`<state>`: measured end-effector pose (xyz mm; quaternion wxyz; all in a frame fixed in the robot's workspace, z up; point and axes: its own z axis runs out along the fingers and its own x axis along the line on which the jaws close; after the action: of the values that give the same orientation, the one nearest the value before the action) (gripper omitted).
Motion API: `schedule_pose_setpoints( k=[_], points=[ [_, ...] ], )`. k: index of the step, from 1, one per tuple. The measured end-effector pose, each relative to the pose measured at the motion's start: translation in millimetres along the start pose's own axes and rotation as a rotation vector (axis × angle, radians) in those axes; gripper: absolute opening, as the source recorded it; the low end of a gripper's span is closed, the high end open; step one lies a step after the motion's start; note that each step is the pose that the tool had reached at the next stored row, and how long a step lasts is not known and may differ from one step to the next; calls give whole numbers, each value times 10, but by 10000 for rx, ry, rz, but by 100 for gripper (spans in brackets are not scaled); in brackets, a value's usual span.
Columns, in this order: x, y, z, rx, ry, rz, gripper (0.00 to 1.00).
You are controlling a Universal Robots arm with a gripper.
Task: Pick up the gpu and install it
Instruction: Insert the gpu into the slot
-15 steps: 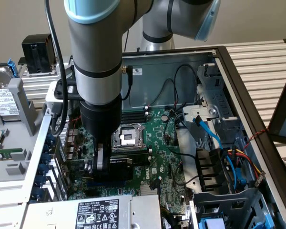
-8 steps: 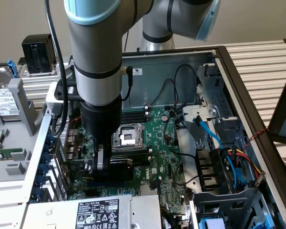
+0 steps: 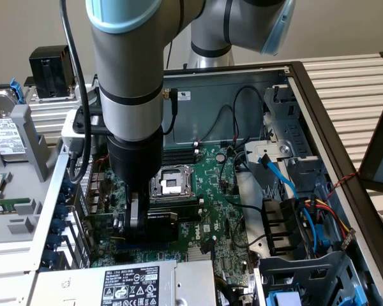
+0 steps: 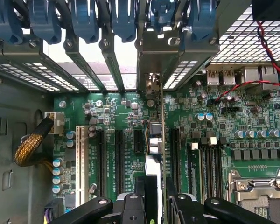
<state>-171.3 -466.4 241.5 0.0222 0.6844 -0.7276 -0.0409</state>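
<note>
The gpu [image 4: 155, 140] shows edge-on in the wrist view, a thin green card standing upright over the motherboard [image 4: 121, 112], with its silver bracket end toward the rear slot openings. My gripper [image 4: 156, 196] is shut on it, one black finger on each side. In the exterior view the gpu [image 3: 163, 218] shows its black shroud low over the motherboard [image 3: 210, 178], beside the CPU socket [image 3: 171, 182], with the gripper [image 3: 140, 223] on it. Whether the card's edge sits in a slot is hidden.
Black expansion slots [image 4: 118, 158] and a white slot [image 4: 80, 158] lie beside the card. Blue retention clips [image 4: 84, 21] line the case's rear. A power supply [image 3: 134, 284], a drive cage with coloured cables [image 3: 293, 210] and loose black cables [image 3: 242, 127] crowd the case.
</note>
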Motion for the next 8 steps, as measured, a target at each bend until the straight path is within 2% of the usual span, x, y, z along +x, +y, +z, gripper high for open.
schedule_pose_setpoints(
  k=[8],
  points=[
    [-1, 10, 2, 1, 8, 0, 27]
  ],
)
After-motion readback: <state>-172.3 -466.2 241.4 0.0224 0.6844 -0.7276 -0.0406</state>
